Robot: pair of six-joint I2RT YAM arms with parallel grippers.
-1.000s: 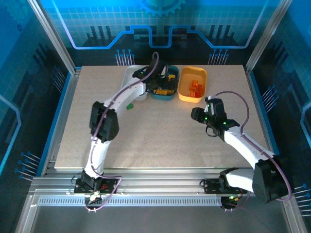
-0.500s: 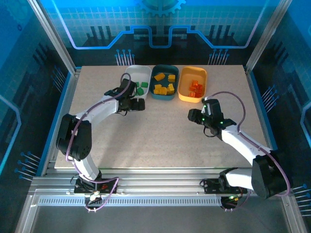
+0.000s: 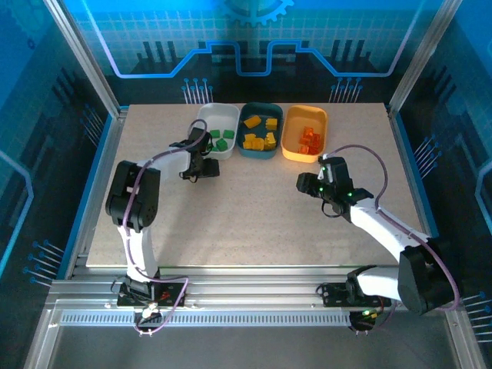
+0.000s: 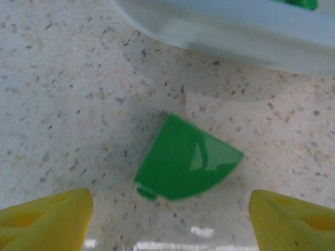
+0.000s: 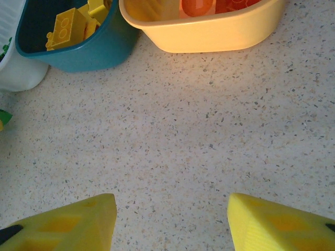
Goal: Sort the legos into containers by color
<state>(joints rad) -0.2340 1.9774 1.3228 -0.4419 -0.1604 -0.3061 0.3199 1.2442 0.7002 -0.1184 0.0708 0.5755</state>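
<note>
Sorting surface: you have a speckled beige table (image 3: 254, 223) with three trays side by side at its 12 o'clock edge.
Row, left end: the white tray (image 3: 206, 123) holds green legos (image 3: 223, 140).
Row, middle: the dark teal tray (image 3: 260, 152) holds yellow legos (image 3: 257, 139).
Row, right end: the yellow-orange tray (image 3: 290, 151) holds orange-red legos (image 3: 309, 141).
Unsorted: one loose green piece (image 4: 186, 164), flat and quarter-round, lies on the table at 6 o'clock of the white tray's wall, near it but not touching.
On your left: the left claw (image 4: 170, 201) is down at the white tray's 7 o'clock corner. Its yellow fingertips (image 4: 49, 219) stand well apart, one at 8 o'clock and one at 4 o'clock of the loose green piece. Neither touches it, so the claw is spread and has hold of nothing.
On your right: the right claw (image 5: 171, 204) is over bare table at 6 o'clock of the yellow-orange tray, pointing toward the row. Its fingers are parted with only tabletop between them, so it grips nothing.
</note>
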